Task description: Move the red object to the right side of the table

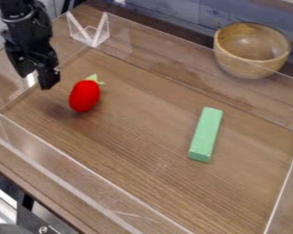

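Note:
The red object [85, 95], a glossy egg-shaped toy fruit with a pale stem tip, lies on the left part of the brown wood-grain table [136, 155]. My black gripper [33, 69] hangs just left of it and slightly behind, a small gap apart. Its two fingers stand open with nothing between them.
A light-green rectangular block [207, 133] lies on the right half of the table. A wooden bowl [251, 48] sits at the back right, beyond the clear acrylic wall [149, 41]. Low clear walls edge all sides.

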